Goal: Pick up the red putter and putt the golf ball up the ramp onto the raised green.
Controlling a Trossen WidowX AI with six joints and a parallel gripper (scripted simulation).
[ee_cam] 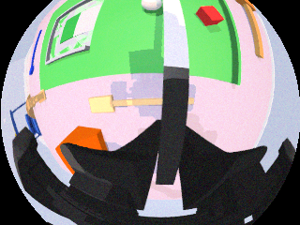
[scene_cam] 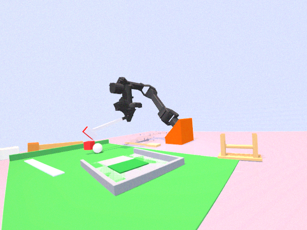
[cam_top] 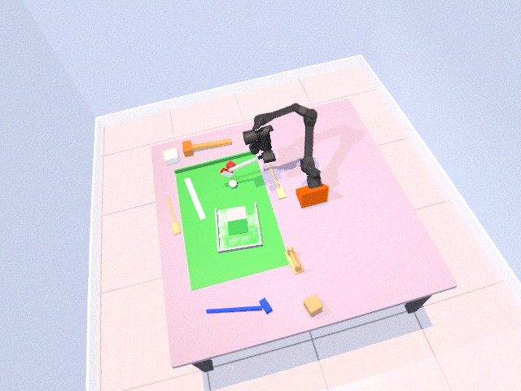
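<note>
My gripper (cam_top: 259,158) (scene_cam: 126,119) (ee_cam: 167,124) is shut on the dark grip of the putter (cam_top: 243,164) (scene_cam: 107,124) (ee_cam: 175,42). The white shaft slants down from the fingers, and the red and white head hangs above the mat near the back wall, out of the wrist view. The white golf ball (cam_top: 232,183) (scene_cam: 97,147) (ee_cam: 151,4) rests on the green mat (cam_top: 202,265) (scene_cam: 148,202), close to the head but lower, apart from it. The pale ramp (cam_top: 236,213) (scene_cam: 115,161) leads up to the raised green (cam_top: 238,227) (scene_cam: 128,166), inside a grey border. No ball is on the green.
A red cube (cam_top: 230,164) (scene_cam: 88,145) (ee_cam: 209,15) sits near the green back wall (cam_top: 214,161). A white strip (cam_top: 194,198) (scene_cam: 44,167) lies left on the mat. A wooden stand (cam_top: 295,265) (scene_cam: 239,146), a blue mallet (cam_top: 235,309) and an orange mallet (cam_top: 210,145) are around it.
</note>
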